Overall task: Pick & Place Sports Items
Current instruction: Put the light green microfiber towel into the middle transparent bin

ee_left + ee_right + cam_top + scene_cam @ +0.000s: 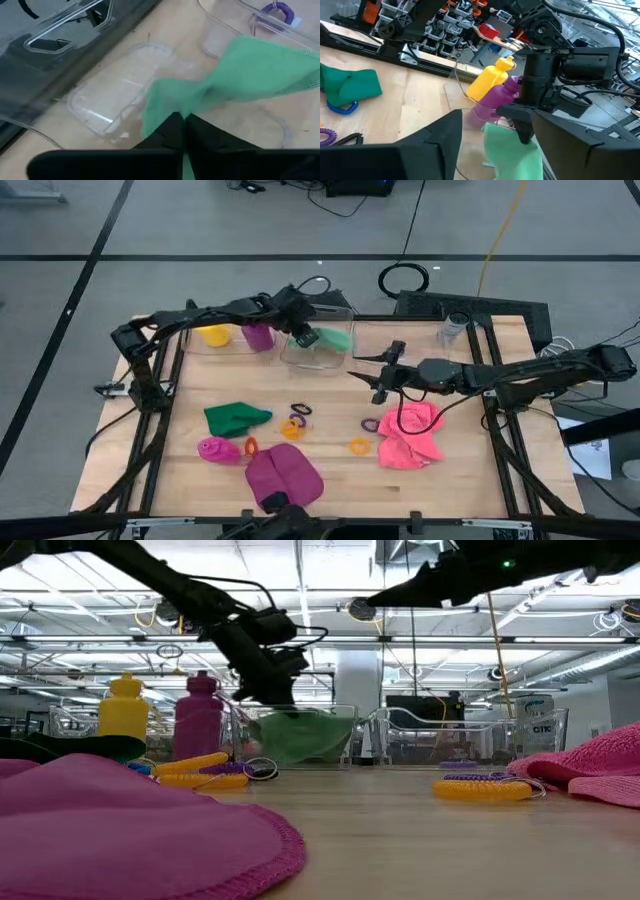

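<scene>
Nearest the front edge of the table (pixel 330 480), several items are judged still to be placed: a purple cloth (pixel 284 477), a magenta bottle (pixel 217 449) with an orange ring (pixel 250 446) beside it, a dark green cloth (pixel 234 417), a pink cloth (pixel 412 434), a yellow ring (pixel 359 445) and a small cluster of rings (pixel 296 420).

Above the middle of the table, the right gripper (pixel 383 373) is held clear of all items; its fingers are seen spread and nothing is held between them.

At the far side, three clear bins are lined up. In the left bin (pixel 196 344), a yellow bottle (pixel 214 334) and a purple bottle (pixel 259 335) are already stored. Over the middle bin (pixel 300 358), a light green cloth (pixel 240 75) is pinched between the pressed-together fingers of the left gripper (pixel 304 335) and hangs into the bin, not yet released. In the right bin (pixel 470 735), contents cannot be determined.

The task is judged to be roughly one third complete.
</scene>
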### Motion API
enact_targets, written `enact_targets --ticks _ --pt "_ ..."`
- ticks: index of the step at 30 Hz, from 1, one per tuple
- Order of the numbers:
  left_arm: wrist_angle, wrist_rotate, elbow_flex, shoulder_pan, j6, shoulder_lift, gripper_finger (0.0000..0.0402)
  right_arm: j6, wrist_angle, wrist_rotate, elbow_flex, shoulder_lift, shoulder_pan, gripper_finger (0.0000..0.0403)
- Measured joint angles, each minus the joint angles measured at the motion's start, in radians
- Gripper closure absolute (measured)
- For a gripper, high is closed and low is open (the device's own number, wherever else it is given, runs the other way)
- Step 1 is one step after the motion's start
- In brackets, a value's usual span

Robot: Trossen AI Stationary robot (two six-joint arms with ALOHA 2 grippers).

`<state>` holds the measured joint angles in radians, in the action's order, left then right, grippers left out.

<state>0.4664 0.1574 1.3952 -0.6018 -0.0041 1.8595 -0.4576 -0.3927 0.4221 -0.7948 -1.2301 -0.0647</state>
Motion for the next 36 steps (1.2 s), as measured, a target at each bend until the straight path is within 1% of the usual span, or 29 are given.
enact_targets --ticks 3,5,11,18,23,27,31,34,36 --pt "0.0 0.001 0.0 0.0 0.017 0.0 0.0392 0.0 0.0 0.0 0.0 0.0 0.0 0.0229" --pt "0.0 0.002 0.0 0.0 0.025 0.0 0.0399 0.0 0.0 0.0 0.0 0.0 0.0 0.023" --pt "-0.002 0.002 0.0 0.001 0.049 -0.008 0.04 0.0 0.0 0.0 0.0 0.0 0.0 0.023" --pt "0.025 -0.001 0.0 0.02 0.075 -0.104 0.04 0.0 0.001 0.0 0.0 0.0 0.001 0.0229" --pt "0.078 -0.001 0.0 0.078 0.082 -0.187 0.0401 0.0 0.007 0.0 0.0 0.0 0.019 0.0229" --pt "0.106 -0.001 0.0 0.152 0.087 -0.216 0.0401 0.026 0.023 -0.009 0.0 -0.004 0.043 0.0229" --pt "0.102 -0.001 -0.001 0.222 0.088 -0.218 0.0401 0.04 0.018 -0.07 0.0 -0.034 0.069 0.0222" --pt "0.076 -0.002 -0.001 0.262 0.087 -0.218 0.0401 0.064 -0.028 -0.132 0.0 -0.073 0.092 0.0211" --pt "0.06 -0.002 -0.001 0.284 0.087 -0.218 0.0401 0.074 -0.059 -0.139 0.0 -0.102 0.106 0.0201"
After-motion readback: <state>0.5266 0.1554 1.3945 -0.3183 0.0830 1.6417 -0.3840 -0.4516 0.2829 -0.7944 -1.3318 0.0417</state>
